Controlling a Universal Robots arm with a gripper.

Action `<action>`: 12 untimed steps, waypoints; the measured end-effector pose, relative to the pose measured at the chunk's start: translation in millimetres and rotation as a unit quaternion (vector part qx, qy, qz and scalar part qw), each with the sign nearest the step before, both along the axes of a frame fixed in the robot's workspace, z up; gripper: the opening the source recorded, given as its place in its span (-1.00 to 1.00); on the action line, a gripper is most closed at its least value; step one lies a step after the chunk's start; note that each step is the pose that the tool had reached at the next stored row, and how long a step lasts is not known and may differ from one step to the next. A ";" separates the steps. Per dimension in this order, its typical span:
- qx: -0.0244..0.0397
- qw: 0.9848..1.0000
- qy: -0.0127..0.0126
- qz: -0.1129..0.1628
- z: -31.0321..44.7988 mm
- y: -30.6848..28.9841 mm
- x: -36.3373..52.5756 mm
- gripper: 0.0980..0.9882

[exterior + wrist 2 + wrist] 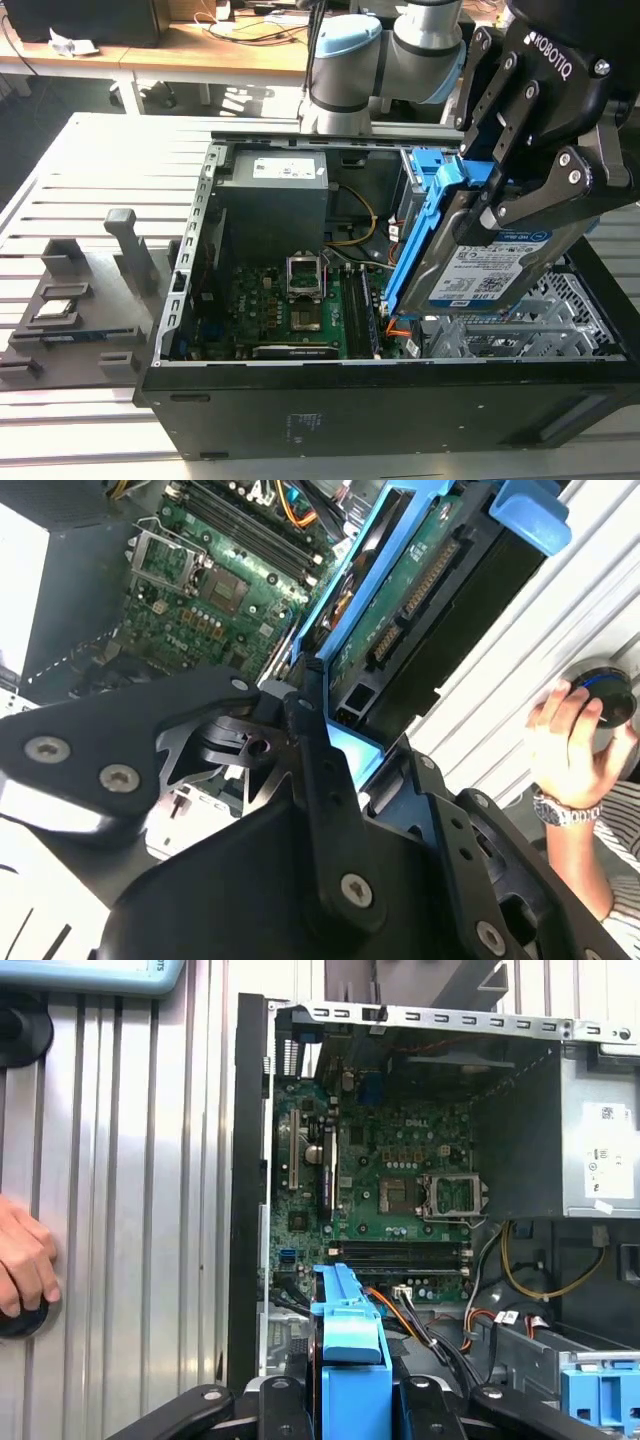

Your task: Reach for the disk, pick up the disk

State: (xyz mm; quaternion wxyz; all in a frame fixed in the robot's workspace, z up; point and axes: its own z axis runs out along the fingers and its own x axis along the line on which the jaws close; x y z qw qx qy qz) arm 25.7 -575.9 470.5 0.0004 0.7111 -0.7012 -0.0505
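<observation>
- Here, the gripper (500, 205) is clamped on the disk (478, 262), fingers against its blue rails.
- The disk hangs tilted above the open computer case (300, 400), over the motherboard (290, 305) side.
- A person's hand (570, 745) rests outside the computer case.

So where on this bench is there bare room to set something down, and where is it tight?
Bare patches: the slatted table behind the grey holder block, and the strip in front of the computer case. Crowded: the holder block carries small parts; the case interior is packed with motherboard and cables, with the gripper holding the disk above its drive cage.
</observation>
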 end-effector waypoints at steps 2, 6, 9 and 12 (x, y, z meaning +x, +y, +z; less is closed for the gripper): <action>0.000 1.000 0.000 0.000 0.0 0.1 0.0 -0.39; 0.000 1.000 0.000 0.000 0.0 1.0 4.1 -0.39; 0.000 1.000 0.001 0.000 0.0 2.0 13.7 -0.39; 0.000 1.000 0.002 0.000 -0.1 3.5 29.0 -0.39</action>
